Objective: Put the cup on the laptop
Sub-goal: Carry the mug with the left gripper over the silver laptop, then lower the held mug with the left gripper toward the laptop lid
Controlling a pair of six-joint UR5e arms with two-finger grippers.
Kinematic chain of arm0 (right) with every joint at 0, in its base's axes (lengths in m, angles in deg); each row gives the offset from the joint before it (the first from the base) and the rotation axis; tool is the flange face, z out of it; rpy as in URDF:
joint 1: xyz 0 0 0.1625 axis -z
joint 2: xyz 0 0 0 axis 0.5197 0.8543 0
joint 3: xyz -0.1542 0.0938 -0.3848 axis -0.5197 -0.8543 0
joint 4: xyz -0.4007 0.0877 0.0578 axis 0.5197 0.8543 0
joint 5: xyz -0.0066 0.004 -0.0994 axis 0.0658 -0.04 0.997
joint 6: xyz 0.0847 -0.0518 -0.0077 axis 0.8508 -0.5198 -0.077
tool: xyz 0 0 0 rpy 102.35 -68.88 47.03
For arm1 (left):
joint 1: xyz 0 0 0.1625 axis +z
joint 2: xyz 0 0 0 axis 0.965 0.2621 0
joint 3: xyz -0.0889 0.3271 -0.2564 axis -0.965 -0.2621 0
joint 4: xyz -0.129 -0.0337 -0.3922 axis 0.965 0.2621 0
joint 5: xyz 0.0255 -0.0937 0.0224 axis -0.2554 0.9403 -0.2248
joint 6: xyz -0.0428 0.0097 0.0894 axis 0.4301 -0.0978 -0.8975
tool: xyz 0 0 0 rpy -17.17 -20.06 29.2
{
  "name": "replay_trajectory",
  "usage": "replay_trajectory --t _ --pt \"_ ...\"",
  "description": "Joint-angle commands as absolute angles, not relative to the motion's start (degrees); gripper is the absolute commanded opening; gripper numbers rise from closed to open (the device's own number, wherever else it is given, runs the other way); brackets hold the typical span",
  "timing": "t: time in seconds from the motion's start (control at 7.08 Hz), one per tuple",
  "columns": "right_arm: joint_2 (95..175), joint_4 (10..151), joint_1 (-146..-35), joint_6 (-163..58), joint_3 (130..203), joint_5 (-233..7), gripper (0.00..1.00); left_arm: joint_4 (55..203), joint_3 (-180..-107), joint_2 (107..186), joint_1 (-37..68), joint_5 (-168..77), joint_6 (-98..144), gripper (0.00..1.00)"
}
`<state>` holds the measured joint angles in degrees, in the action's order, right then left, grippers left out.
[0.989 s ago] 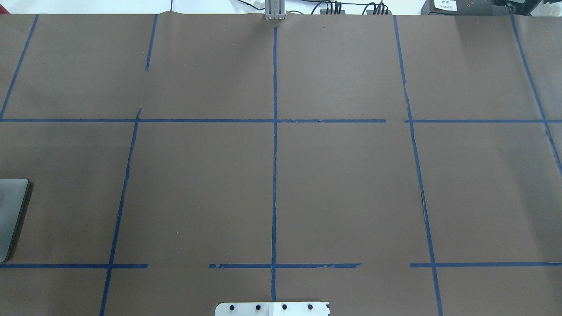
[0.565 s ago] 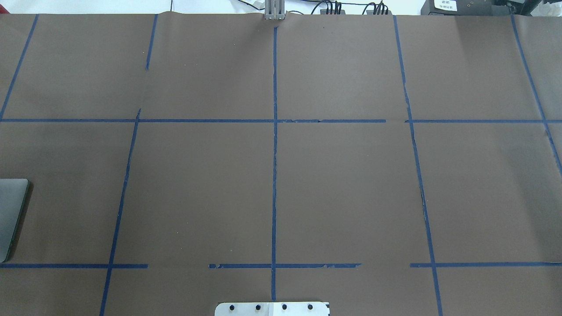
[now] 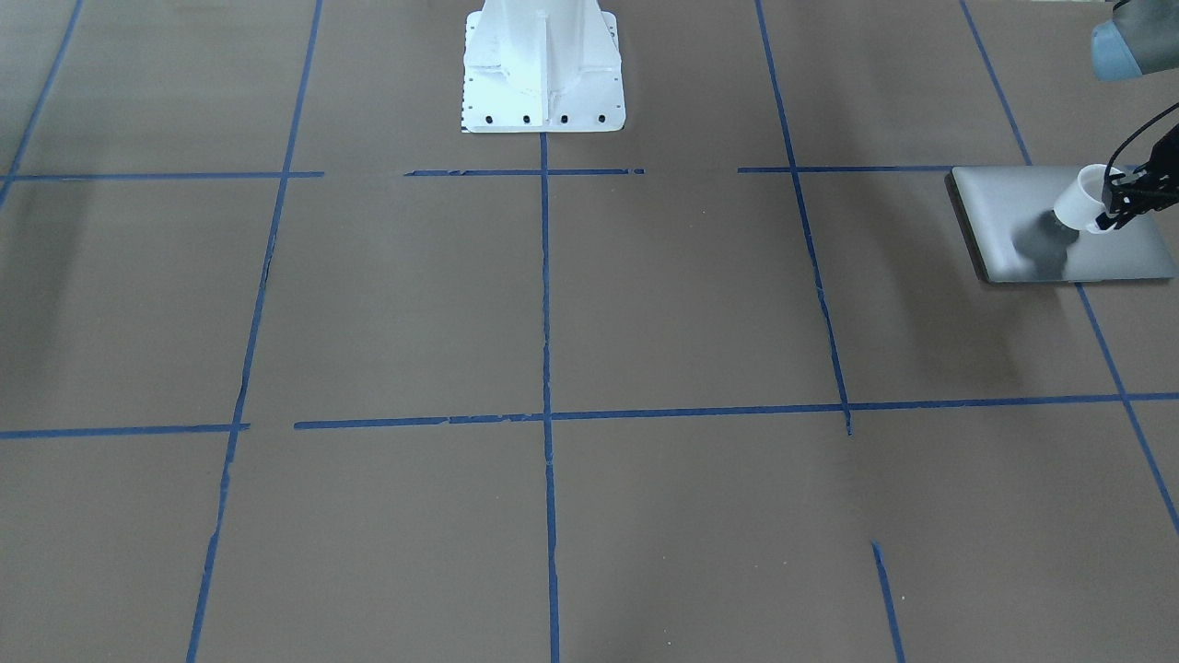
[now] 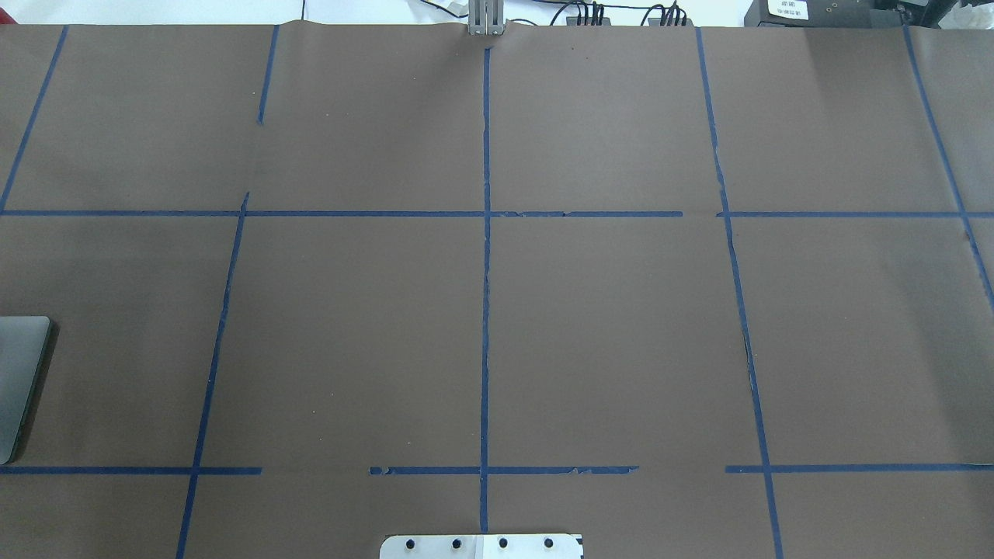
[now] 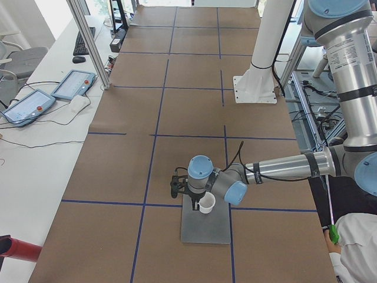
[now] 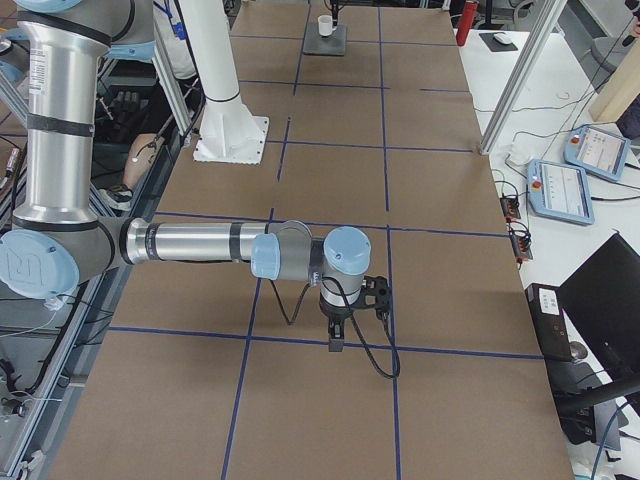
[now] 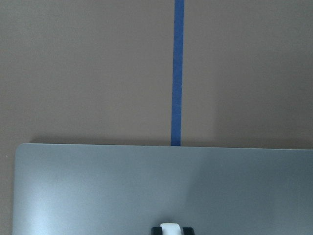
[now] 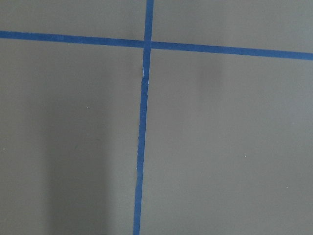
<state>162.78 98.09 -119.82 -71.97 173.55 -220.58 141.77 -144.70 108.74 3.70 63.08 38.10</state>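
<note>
- Across the brown paper-covered surface (image 4: 621, 310) you see a grid of blue tape lines (image 4: 486, 310), with the white robot pedestal (image 3: 542, 64) bolted at the middle of the robot's edge.
- Beside the surface runs a white bench (image 5: 35, 147), and on it two teach pendants (image 6: 563, 190) lie among cables.
- Your laptop (image 3: 995, 221) lies flat and closed at the robot's left end of the surface; it is thin, silver-grey and round-cornered.
- The cup (image 3: 1079, 201) is small, white and tapered, wider at the rim. It sits over the lid's middle, and its dark shadow falls on the lid just beside its base.
- You cannot tell whether the base touches the lid.
- The left arm (image 5: 283, 168) stretches out low and nearly level, its wrist turned down over the laptop.
- The left pincer (image 3: 1110, 204) grips the cup, its jaws closed on the handle.
- The right arm (image 6: 190, 243) also reaches out level, with the right pincer (image 6: 336, 340) pointing straight down close over bare paper near a tape crossing; you cannot tell whether it is wide or narrow.
</note>
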Motion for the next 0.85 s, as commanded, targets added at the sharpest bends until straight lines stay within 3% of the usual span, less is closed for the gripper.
replay_trajectory --t 0.0,0.71 --pt "162.78 98.02 -119.82 -71.97 173.55 -220.58 1.0 141.76 -144.12 108.82 3.7 63.17 38.01 0.0" --pt "162.78 98.02 -119.82 -71.97 173.55 -220.58 1.0 141.76 -143.33 110.31 3.7 63.26 38.1 0.0"
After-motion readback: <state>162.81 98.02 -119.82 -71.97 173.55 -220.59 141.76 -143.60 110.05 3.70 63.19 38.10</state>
